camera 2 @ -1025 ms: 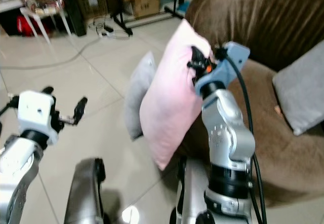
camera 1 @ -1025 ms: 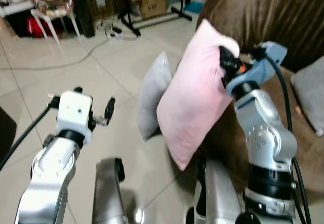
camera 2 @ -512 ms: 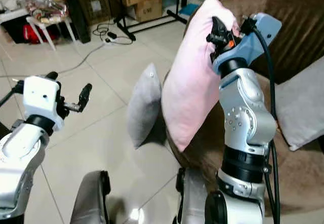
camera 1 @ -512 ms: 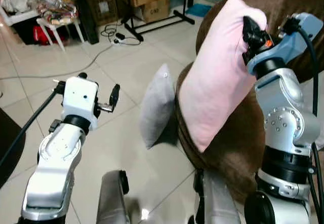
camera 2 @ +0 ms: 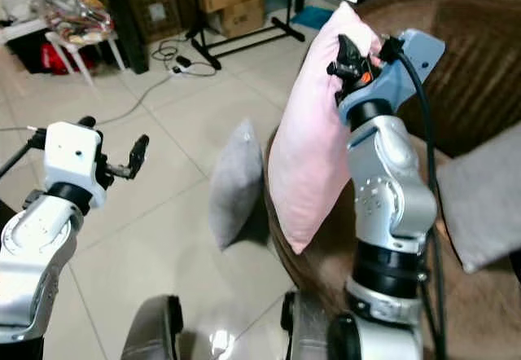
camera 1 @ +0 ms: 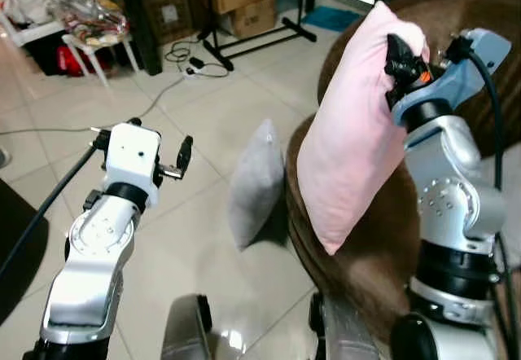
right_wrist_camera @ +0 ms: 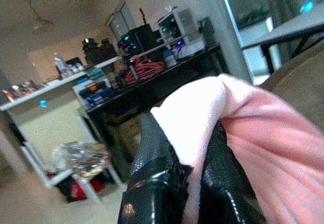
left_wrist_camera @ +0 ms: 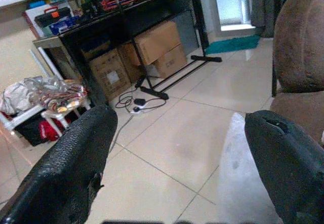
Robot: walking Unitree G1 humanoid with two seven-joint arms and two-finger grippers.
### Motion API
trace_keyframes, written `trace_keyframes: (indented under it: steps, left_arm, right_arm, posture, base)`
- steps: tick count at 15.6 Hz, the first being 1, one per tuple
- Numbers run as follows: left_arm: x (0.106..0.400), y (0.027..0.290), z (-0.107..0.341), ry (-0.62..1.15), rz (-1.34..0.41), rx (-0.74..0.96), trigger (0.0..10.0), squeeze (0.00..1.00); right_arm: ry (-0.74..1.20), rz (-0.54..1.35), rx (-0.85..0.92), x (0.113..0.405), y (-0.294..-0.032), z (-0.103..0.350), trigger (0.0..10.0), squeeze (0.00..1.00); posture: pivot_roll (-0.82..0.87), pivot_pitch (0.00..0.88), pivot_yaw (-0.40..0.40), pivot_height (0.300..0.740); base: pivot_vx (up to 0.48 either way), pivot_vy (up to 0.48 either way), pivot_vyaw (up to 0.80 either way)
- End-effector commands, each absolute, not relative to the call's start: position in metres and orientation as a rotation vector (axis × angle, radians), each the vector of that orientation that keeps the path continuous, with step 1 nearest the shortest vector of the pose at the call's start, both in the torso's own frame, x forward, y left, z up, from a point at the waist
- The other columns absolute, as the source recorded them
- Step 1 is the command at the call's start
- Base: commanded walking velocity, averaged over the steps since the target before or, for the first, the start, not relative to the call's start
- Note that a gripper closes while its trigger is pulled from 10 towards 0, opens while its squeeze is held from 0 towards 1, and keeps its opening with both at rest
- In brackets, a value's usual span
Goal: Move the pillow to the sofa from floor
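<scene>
Glossy pale tile floor (camera 1: 155,230) all around, with a brown ribbed-fabric sofa (camera 2: 480,83) on the right side of the room. So the pink pillow (camera 1: 358,132) is up in the air, soft and rectangular, hanging with its long axis close to vertical, top tilted a bit toward the sofa back. Its lower corner points down over the front edge of the sofa seat, not resting on anything as far as I can see. Right hand (camera 2: 352,57) has its two black fingers (right_wrist_camera: 152,168) pinched together on the pillow's top corner, and the wrist view shows the fabric bunched up between them. Pillow surface looks smooth, kind of fleecy.

Just beside it, a gray pillow (camera 1: 256,182) stands on edge on the floor, leaning against the sofa front. Another gray cushion (camera 2: 480,201) lies on the sofa seat.

Left hand (left_wrist_camera: 182,158) is held out over the tiles well apart from everything, fingers spread wide with nothing in them. Farther back: cardboard boxes (camera 1: 248,2), a black stand (camera 1: 244,38), cables (camera 1: 183,54) on the floor, and a white stool (camera 1: 85,38) with clutter on it.
</scene>
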State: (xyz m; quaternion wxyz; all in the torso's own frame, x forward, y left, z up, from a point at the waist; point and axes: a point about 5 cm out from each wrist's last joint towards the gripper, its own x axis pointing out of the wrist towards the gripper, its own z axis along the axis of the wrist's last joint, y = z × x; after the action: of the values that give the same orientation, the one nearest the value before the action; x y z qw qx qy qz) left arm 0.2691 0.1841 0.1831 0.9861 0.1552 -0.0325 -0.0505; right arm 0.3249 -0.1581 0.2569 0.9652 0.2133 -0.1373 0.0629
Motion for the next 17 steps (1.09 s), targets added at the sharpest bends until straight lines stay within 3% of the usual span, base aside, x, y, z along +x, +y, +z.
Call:
trace_keyframes:
  steps: [1,3,9,17]
  left_arm:
    - [0.268,0.186,0.178,-0.048,-0.087,0.329,10.0,0.0]
    - [0.263,0.19,0.167,-0.015,-0.077,0.363,10.0,0.0]
    - [0.266,0.19,0.172,-0.037,-0.067,0.367,10.0,0.0]
    - [0.272,0.184,0.167,-0.024,-0.102,0.388,10.0,0.0]
  right_arm:
    - [-0.246,0.158,0.417,0.324,-0.154,0.247,10.0,0.0]
    - [-0.155,0.146,0.3,0.317,-0.151,0.216,10.0,0.0]
    - [-0.144,0.076,0.332,0.316,-0.154,0.209,10.0,0.0]
    - [-0.062,-0.038,0.269,0.311,-0.17,0.192,10.0,0.0]
  posture:
    - [-0.05,0.0,0.007,0.665]
    - [-0.04,0.0,0.001,0.685]
    - [-0.05,0.0,0.011,0.74]
    - [-0.07,0.0,0.028,0.74]
  base:
    - [0.0,0.0,0.0]
    - [0.0,0.0,0.0]
    - [0.0,0.0,0.0]
    - [0.0,0.0,0.0]
